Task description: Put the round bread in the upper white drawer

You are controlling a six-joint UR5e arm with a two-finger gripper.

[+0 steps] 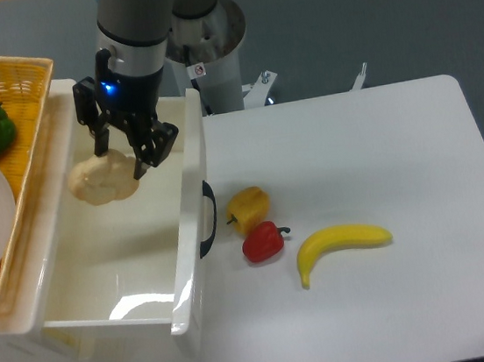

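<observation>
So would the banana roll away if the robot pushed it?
Probably not. The banana is curved and lies flat on the table, so a push would likely slide or spin it. Its skin looks smooth, so it might slip in a grip.

My arm (136, 26) is a thick silver-grey cylinder with a pale blue band near its top, ending in my black claw (122, 157), whose angular dark linkages and two thin fingers sit below a small glowing blue light.
</observation>
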